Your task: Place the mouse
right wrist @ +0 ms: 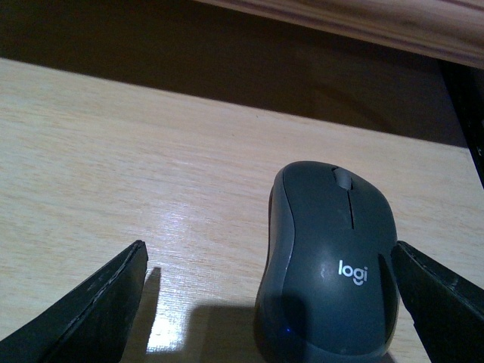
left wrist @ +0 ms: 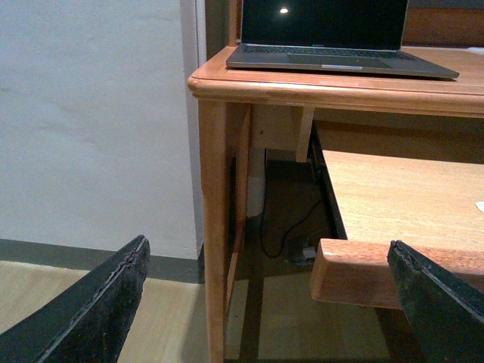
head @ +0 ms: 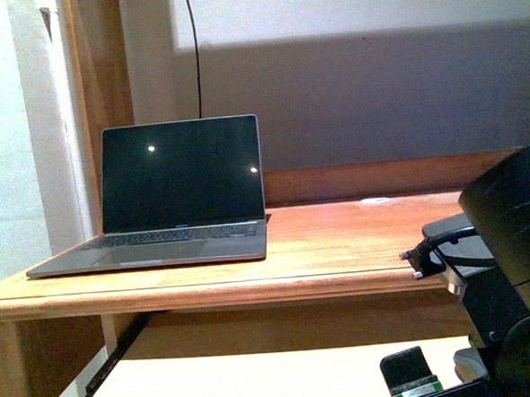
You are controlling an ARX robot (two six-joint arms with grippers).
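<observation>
Right wrist view is showing the white word "logi" on the mouse (right wrist: 329,265), a smooth, rounded dark grey shell with a scroll wheel. It is lying between the spread fingers of the right gripper (right wrist: 268,246), closer to one finger; whether it is touching that finger I cannot tell. It is resting on a pale, fine-grained wooden shelf (right wrist: 113,151). The left gripper (left wrist: 268,242) is hanging wide apart, holding nothing. Ahead of it a reddish wooden desk (left wrist: 227,83) is carrying an open grey laptop (left wrist: 340,60).
</observation>
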